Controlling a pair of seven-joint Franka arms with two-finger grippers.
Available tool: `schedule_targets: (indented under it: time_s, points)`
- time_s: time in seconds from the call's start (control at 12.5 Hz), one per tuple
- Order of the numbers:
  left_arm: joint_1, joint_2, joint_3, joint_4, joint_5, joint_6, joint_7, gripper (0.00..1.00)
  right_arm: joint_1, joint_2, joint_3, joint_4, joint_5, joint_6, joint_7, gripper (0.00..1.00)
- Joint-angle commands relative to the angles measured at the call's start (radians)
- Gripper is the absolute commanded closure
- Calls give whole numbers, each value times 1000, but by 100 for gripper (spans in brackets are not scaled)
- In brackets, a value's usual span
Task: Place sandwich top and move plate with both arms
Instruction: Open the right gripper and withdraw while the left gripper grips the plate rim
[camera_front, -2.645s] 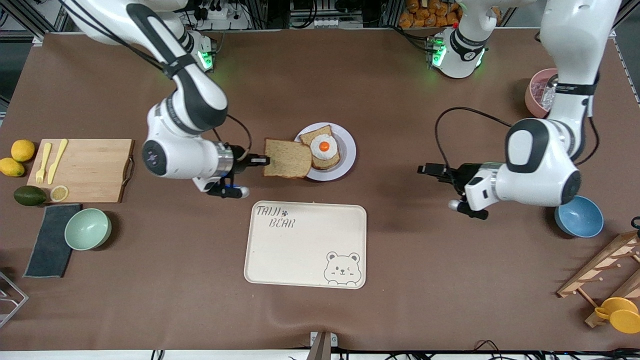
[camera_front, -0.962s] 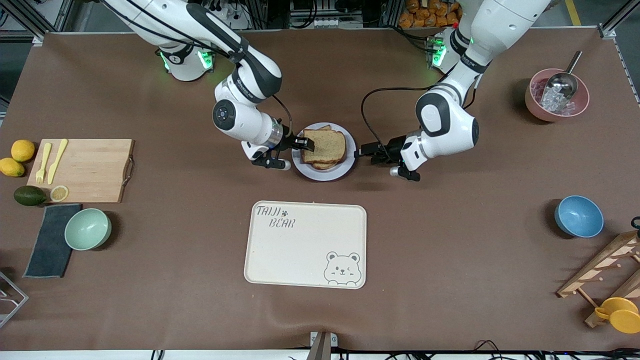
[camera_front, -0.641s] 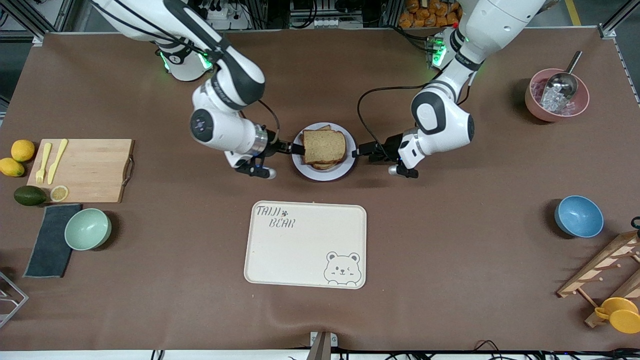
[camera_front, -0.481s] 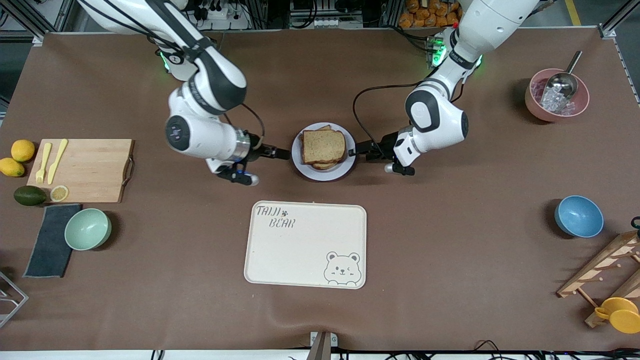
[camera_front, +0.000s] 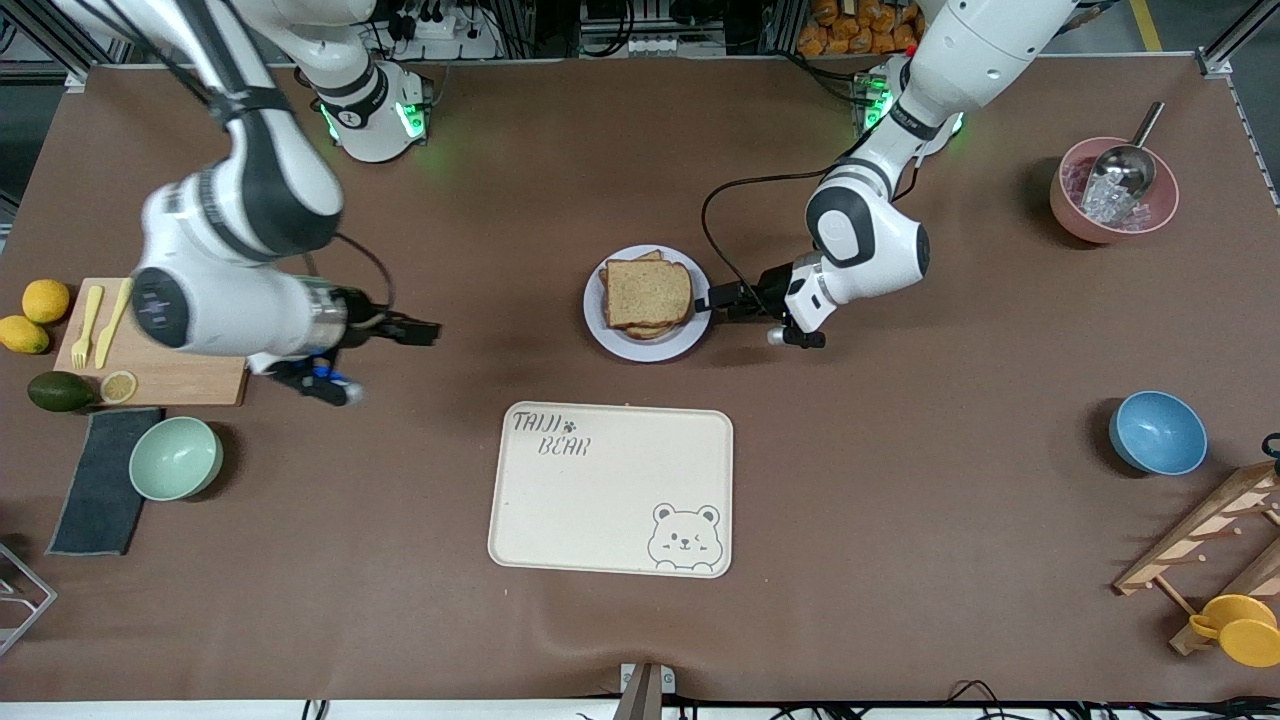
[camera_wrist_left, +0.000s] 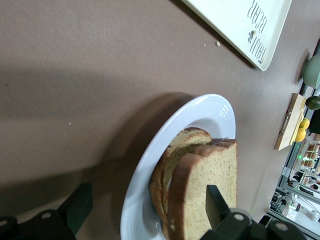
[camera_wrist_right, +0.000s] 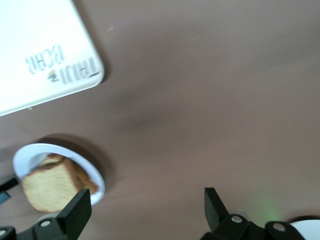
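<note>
The sandwich top (camera_front: 648, 292), a plain brown slice, lies on the egg slice on the round pale plate (camera_front: 640, 350). My left gripper (camera_front: 712, 300) is open at the plate's rim, on the side toward the left arm's end. In the left wrist view the rim (camera_wrist_left: 145, 170) and the bread's edge (camera_wrist_left: 205, 185) sit between the open fingers of the left gripper (camera_wrist_left: 145, 212). My right gripper (camera_front: 425, 330) is open and empty over bare table between the cutting board and the plate. The right wrist view shows the right gripper (camera_wrist_right: 145, 210) and the plate (camera_wrist_right: 97, 182) some way off.
The cream bear tray (camera_front: 610, 490) lies nearer the front camera than the plate. The cutting board (camera_front: 190, 325), lemons, an avocado, a dark cloth and a green bowl (camera_front: 175, 457) are at the right arm's end. A blue bowl (camera_front: 1157, 432), a pink bowl (camera_front: 1110, 190) and a wooden rack are at the left arm's end.
My right gripper set the bread slice on the egg slice, let go and pulled back toward the cutting board. My left gripper came in to the plate's rim.
</note>
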Motion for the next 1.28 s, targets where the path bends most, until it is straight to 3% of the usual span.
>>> schedule_targets:
  time_s: [0.0,0.16,0.4,0.64,0.8,0.88,0.96,1.04,1.12,1.2]
  points:
    - [-11,9,-5,-2,-69,16,70,0,13,-3,-133,88,-47,-112,-138,0]
    - [-13,20,-7,-13,-131,16,144,0,19,-3,-232,155,-55,-186,-235,0]
    - [-13,35,-7,-45,-282,16,330,0,157,-7,-425,315,-107,-368,-240,0]
    - [-21,51,-7,-44,-358,16,408,0,117,-99,-425,326,-110,-392,-251,0]
    - [-21,48,-8,-44,-366,16,408,0,116,-150,-418,352,-192,-425,-281,0]
    - [-21,46,-8,-45,-366,16,408,26,107,-170,-389,370,-239,-425,-286,0]
    - [-21,45,-8,-45,-366,16,409,60,93,-191,-363,376,-277,-422,-287,0]
    - [-21,43,-8,-45,-366,16,409,85,88,-202,-349,381,-293,-418,-286,0]
    - [-25,43,-8,-45,-366,16,409,94,85,-205,-349,402,-287,-410,-281,0]
    - [-30,43,-8,-45,-366,16,409,94,85,-204,-347,431,-285,-392,-281,0]
